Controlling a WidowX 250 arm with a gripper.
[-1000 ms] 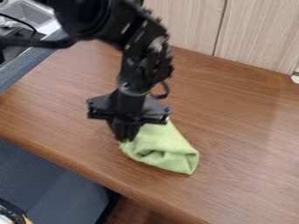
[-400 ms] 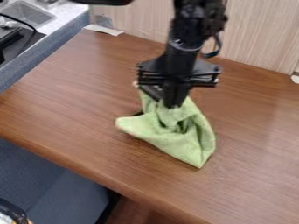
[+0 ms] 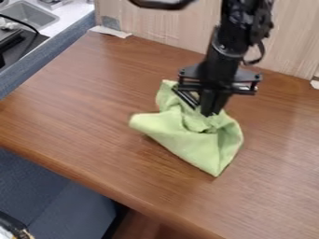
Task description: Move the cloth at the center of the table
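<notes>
Green cloth (image 3: 196,142) on wooden table (image 3: 87,105), black pincer (image 3: 211,112) apparently clamped on it, tips indistinct, arm (image 3: 243,21) cropped above

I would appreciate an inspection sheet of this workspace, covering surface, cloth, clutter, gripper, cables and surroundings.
Surface: brown wood-grain table, its near edge running diagonally.
Job's things: one green cloth, crumpled, with folds bunched at the top and a corner pointing toward the near edge.
Clutter: a white strip at the table's far left corner; a dark object, cut off at the lower left, not identifiable.
Gripper: black gripper pointing down, its lower end at the cloth's folds.
Cables: a thin black cable at upper left; a dark loop beside the arm.
Surroundings: sink at upper left; pale wood-grain panels behind the table.
</notes>
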